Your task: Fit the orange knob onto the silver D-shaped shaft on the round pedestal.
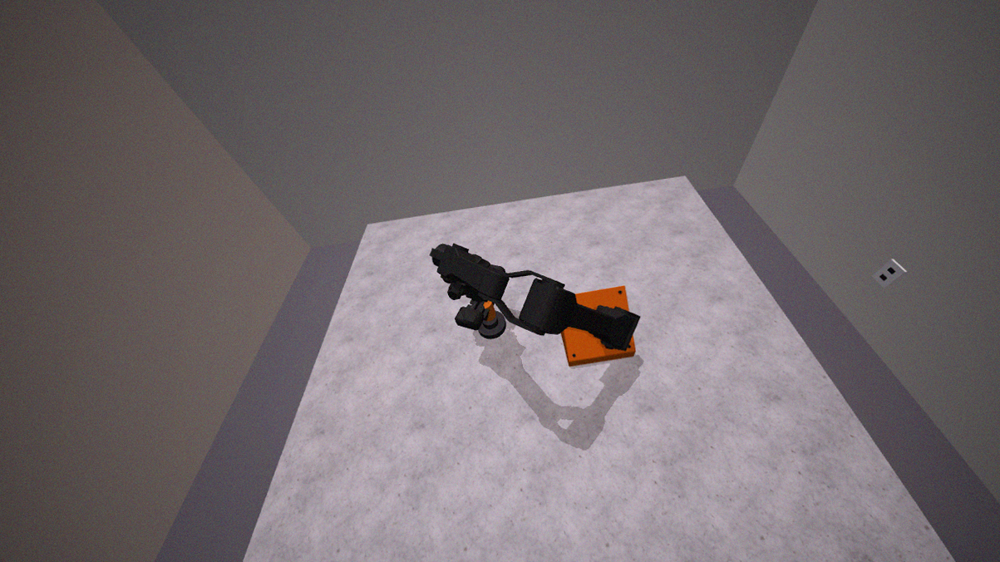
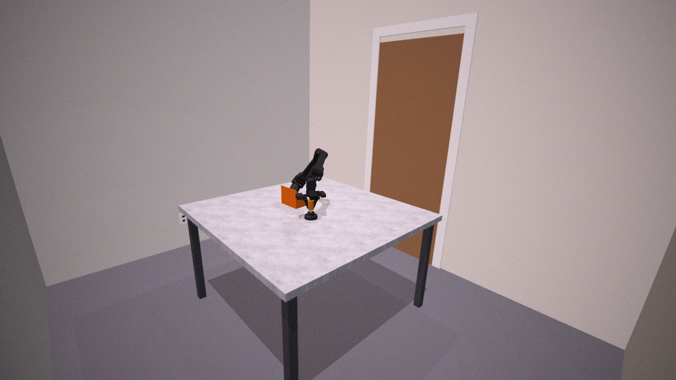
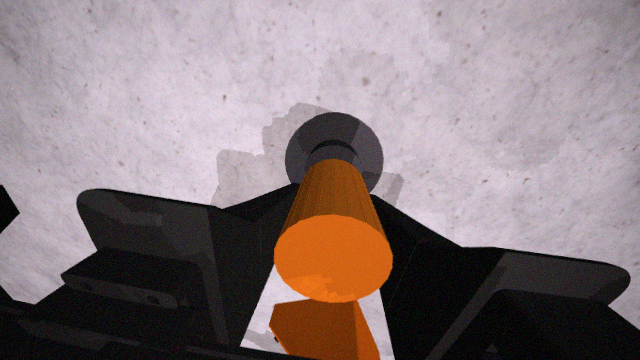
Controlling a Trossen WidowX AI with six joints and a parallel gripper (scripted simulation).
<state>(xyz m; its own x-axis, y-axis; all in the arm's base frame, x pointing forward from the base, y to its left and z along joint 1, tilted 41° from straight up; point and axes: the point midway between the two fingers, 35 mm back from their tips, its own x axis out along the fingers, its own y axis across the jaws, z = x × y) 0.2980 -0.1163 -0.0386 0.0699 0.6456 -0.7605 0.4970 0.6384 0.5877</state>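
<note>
My gripper [image 2: 310,200] [image 3: 332,195] is shut on the orange knob [image 1: 488,310] [image 2: 310,205] [image 3: 333,260], with one finger on each side of it. The knob is upright, its smooth round top towards the wrist camera. It stands directly over the dark round pedestal [image 1: 493,331] [image 2: 310,217] [image 3: 334,126]. In the exterior view a small grey part shows between the knob's lower end and the pedestal's wide base. The knob hides the silver shaft's top and its flat side. The hole underneath the knob is also hidden, so I cannot tell whether the flats line up.
An orange block [image 1: 586,347] [image 2: 289,197] [image 3: 320,327] with small dark holes lies under the arm's base on the pale speckled table [image 1: 541,501] [image 2: 292,245]. The arm reaches from it to the pedestal. Arm shadows fall around the pedestal.
</note>
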